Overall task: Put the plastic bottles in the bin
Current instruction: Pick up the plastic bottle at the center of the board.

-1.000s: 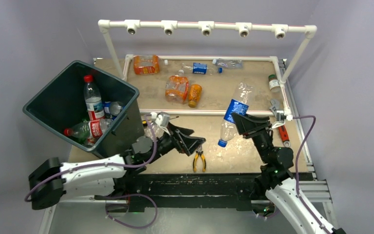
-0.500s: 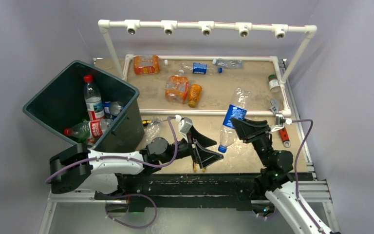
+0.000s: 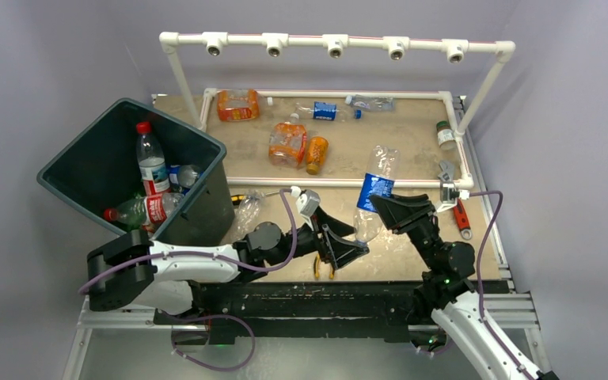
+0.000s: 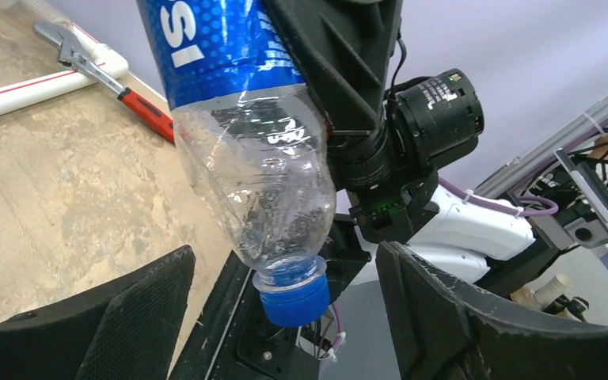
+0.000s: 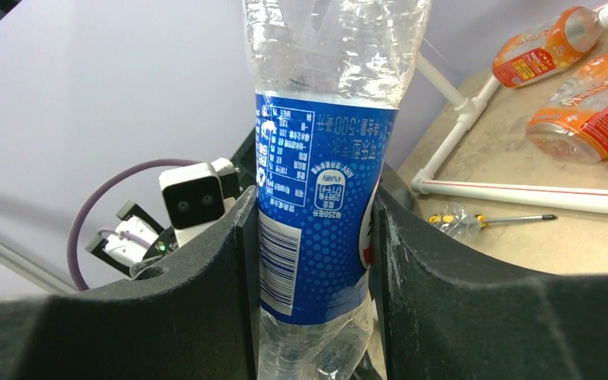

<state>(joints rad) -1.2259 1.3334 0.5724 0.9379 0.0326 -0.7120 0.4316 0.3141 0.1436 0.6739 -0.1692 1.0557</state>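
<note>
My right gripper [image 3: 381,207] is shut on a clear bottle with a blue label [image 3: 375,187], holding it cap-down above the table; the right wrist view shows its fingers pressed on the label [image 5: 317,237]. My left gripper [image 3: 359,240] is open, its jaws on either side of the bottle's blue cap [image 4: 294,298] without touching it. The dark bin [image 3: 79,162] stands tilted at the left with several bottles inside [image 3: 151,162]. Orange bottles [image 3: 287,143] and clear ones [image 3: 324,111] lie inside the white pipe frame at the back.
A crushed clear bottle [image 3: 247,210] and a yellow-handled screwdriver [image 3: 240,198] lie beside the bin. Yellow-handled pliers [image 3: 321,267] lie under my left gripper. A red-handled wrench [image 3: 457,207] lies at the right by the pipe frame [image 3: 301,182]. A small green-capped bottle [image 3: 444,134] lies at the right.
My left gripper has swung right from beside the bin to the bottle's cap end. My right gripper has brought the bottle slightly lower and leftward.
</note>
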